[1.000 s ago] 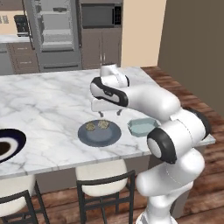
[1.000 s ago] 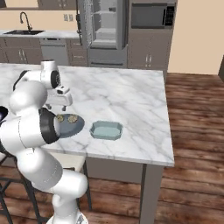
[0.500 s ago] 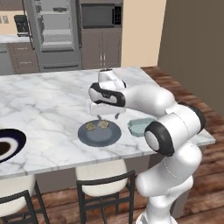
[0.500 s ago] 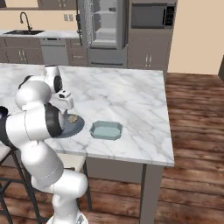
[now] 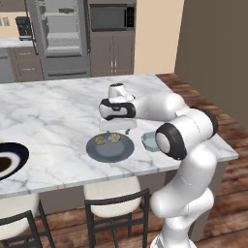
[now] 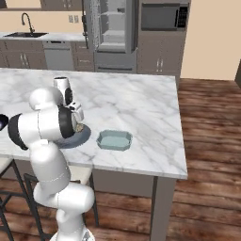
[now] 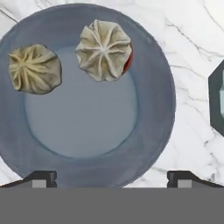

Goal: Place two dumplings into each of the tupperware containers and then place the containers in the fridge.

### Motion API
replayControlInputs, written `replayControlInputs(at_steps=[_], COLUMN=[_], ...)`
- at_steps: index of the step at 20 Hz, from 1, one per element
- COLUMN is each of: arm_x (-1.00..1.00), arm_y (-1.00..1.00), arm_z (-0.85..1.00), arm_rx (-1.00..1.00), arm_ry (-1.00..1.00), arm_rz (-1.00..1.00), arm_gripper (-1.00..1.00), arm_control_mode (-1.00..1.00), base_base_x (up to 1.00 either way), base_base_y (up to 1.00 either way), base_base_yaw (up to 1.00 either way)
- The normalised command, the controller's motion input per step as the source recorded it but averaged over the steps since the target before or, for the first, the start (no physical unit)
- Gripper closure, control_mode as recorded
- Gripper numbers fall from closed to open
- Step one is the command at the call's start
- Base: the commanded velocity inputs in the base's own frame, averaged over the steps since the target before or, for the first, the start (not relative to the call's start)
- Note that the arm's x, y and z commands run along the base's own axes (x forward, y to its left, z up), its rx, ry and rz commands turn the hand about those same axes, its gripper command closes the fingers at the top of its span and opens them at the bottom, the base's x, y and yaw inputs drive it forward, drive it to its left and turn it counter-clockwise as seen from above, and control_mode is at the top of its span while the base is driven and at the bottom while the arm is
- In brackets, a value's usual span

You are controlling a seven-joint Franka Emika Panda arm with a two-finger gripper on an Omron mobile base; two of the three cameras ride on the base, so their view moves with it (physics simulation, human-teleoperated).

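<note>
Two beige dumplings (image 7: 35,69) (image 7: 103,49) with wrinkled tops lie at the far side of a flat grey-blue round plate (image 7: 153,131). In the left base view the dumplings (image 5: 100,140) (image 5: 115,138) and the plate (image 5: 109,152) sit near the island's front edge. My gripper (image 5: 117,131) hangs open just above them, pointing down, with nothing between its fingers (image 7: 40,178). The pale teal tupperware container (image 6: 114,140) rests empty on the marble to the right of the plate (image 6: 80,140). At the back, the grey steel fridge (image 5: 60,38) stands with its doors open.
A navy-rimmed round plate (image 5: 9,162) lies at the island's left front edge. Stools (image 5: 114,196) stand under the front of the marble island (image 5: 53,111). A dark microwave (image 5: 111,17) is built in beside the fridge, and a sink (image 6: 30,33) sits at the back left.
The hand has sunk a little toward the plate and shifted slightly left, with the elbow swinging round. The jaws stayed open. The dumplings and the container have not moved.
</note>
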Motion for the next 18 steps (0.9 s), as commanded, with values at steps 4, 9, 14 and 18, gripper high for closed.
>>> replayControlInputs(at_steps=[4,9,14,18], arm_x=[0.50,0.46,0.46,0.33], arm_y=[0.00,0.02,0.13,0.15], arm_z=[-0.41,-0.37,-0.30,-0.21], arm_rx=[0.00,0.00,0.00,0.00], arm_ry=[0.00,0.00,0.00,0.00], arm_rz=[0.00,0.00,0.00,0.00], arm_gripper=[-1.00,-1.00,-1.00,-1.00], arm_control_mode=[-1.00,-1.00,-1.00,-1.00], base_base_x=[0.00,0.00,0.00,0.00], base_base_y=[0.00,0.00,0.00,0.00], base_base_yaw=[0.00,0.00,0.00,0.00])
